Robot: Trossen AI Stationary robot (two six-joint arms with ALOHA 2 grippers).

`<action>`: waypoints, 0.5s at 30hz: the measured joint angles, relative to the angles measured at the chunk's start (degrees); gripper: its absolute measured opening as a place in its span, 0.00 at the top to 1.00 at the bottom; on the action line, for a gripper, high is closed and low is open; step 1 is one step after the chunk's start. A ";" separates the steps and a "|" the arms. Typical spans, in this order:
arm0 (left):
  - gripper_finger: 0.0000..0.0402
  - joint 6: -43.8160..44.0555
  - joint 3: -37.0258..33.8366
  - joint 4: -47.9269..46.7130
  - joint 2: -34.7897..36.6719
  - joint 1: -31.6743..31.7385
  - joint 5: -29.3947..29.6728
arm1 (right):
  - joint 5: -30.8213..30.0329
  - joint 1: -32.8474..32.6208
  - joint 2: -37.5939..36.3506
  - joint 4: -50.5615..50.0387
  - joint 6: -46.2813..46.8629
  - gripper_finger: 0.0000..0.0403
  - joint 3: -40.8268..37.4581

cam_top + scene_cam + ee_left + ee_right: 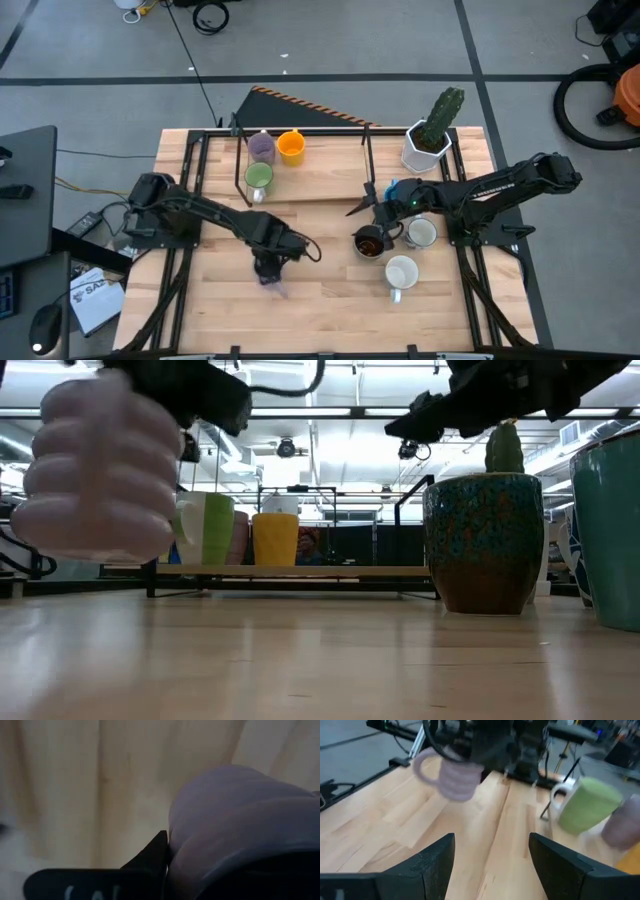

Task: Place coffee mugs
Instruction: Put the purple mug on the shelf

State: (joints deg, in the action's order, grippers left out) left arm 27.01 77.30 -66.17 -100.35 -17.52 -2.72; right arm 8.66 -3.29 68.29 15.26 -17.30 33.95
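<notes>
A ribbed pale purple mug hangs clear of the table under my left gripper, which is shut on it near the table's middle front. On the raised wooden shelf at the back, a second purple mug, an orange mug and a green mug stand on their bases. A dark brown mug and two white mugs stand on the table at the right. My right gripper hovers open above them, touching nothing. My left gripper holds the purple mug by its top, coming from above with its fingers pointing down. One finger lies against the outer wall; the mug hides the other. The mug hangs below the fingers, handle sideways, lifted clear.
A white faceted pot with a cactus stands on the table to the right of the shelf. A blue mug sits under my right arm. Bare wood lies in front of the shelf between the two arms.
</notes>
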 joint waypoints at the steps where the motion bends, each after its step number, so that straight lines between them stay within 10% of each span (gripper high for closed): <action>1: 0.87 -3.98 0.00 -0.82 0.15 0.00 1.60 | -0.04 0.00 0.00 -0.96 0.36 0.35 0.00; 15: 0.87 -23.31 6.33 -6.75 2.54 4.85 16.51 | -1.73 -1.66 0.00 -3.47 4.26 0.35 0.00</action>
State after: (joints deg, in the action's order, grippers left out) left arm 3.70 83.63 -72.91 -97.81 -12.67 13.79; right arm 6.93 -4.95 68.29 11.80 -13.04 33.95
